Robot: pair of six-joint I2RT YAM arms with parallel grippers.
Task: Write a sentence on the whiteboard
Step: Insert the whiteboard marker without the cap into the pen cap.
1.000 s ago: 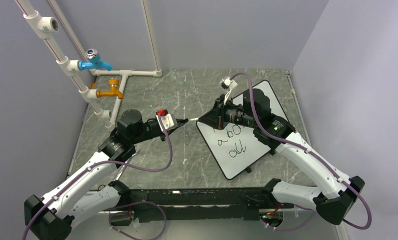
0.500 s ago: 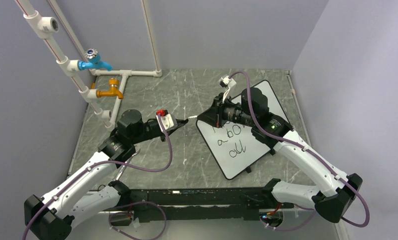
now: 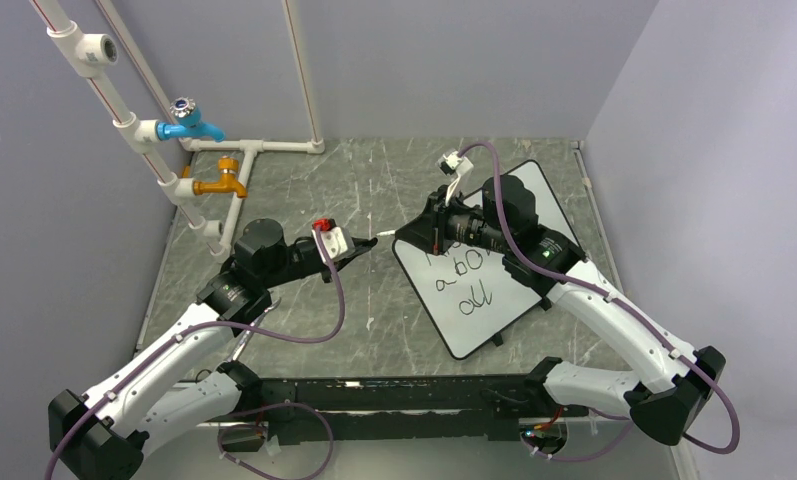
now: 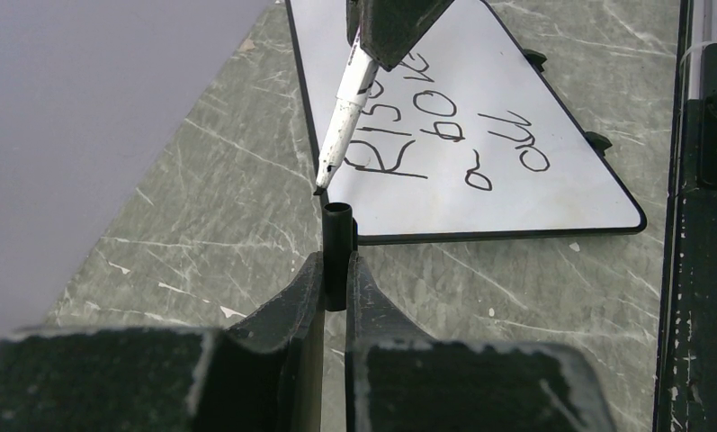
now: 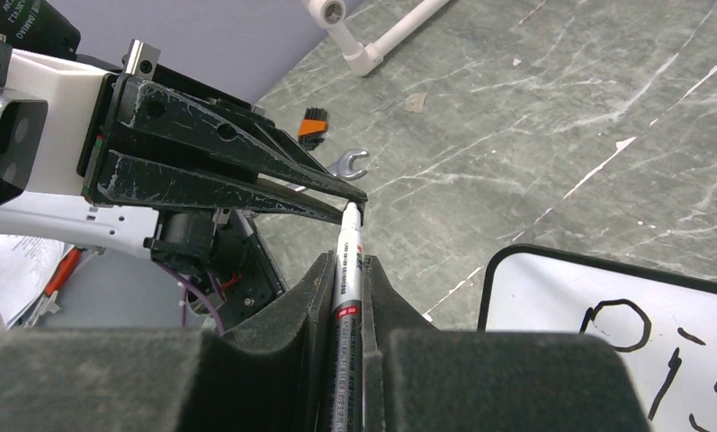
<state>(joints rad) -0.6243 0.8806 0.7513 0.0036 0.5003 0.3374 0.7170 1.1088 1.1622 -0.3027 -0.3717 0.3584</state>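
Observation:
The whiteboard (image 3: pixel 496 310) lies flat on the right of the table, also in the left wrist view (image 4: pixel 561 189) and the right wrist view (image 5: pixel 552 297). The sentence (image 3: pixel 463 281) stands on it in black slanted lines (image 4: pixel 453 126). My right gripper (image 3: pixel 419 236) is shut on a white marker (image 5: pixel 345 315), held over the board's left corner and pointing left. My left gripper (image 3: pixel 371 241) is shut on the black marker cap (image 4: pixel 337 236), open end up. The marker's tip (image 4: pixel 321 187) hangs just above and left of the cap's mouth, not inside it.
White pipes with a blue tap (image 3: pixel 189 122) and an orange tap (image 3: pixel 222 183) stand at the back left. A small wrench (image 5: pixel 348 164) and an orange-and-black tool (image 5: pixel 311 126) lie on the table beyond the left gripper. A black rail (image 3: pixel 394 395) runs along the near edge.
My right gripper has shifted a little to the left with the marker, closing the gap to the cap. The left arm has stayed still.

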